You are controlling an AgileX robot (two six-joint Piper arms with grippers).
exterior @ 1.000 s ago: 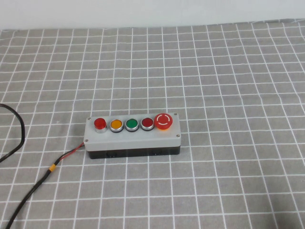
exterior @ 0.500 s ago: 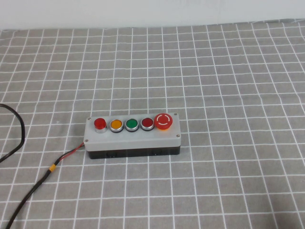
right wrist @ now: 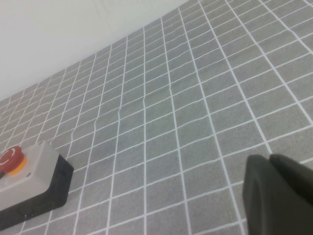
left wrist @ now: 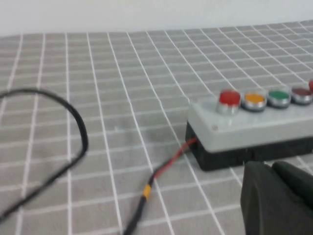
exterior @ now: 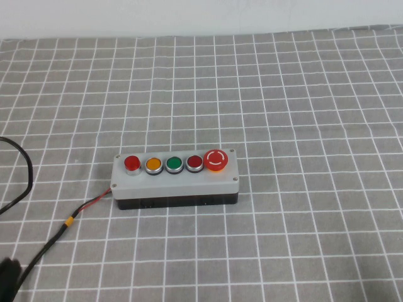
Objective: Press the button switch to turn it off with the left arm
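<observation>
Sitting at the left end of the long grey control box (exterior: 175, 174), the small bright-red dome button switch (exterior: 132, 163) faces upward; the box's long axis runs left-right on the grey checked counter (exterior: 302, 113). The wrist views show fingers: the black left gripper (left wrist: 281, 198) hangs near the box, touching nothing, the black right gripper (right wrist: 279, 196) well apart. Neither gripper's opening can be told.

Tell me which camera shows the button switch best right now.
The high view: the button switch shows in full at the left end of the grey box. The left wrist view shows it side-on, beyond the left gripper. The right wrist view shows the right gripper but misses the switch.
</observation>
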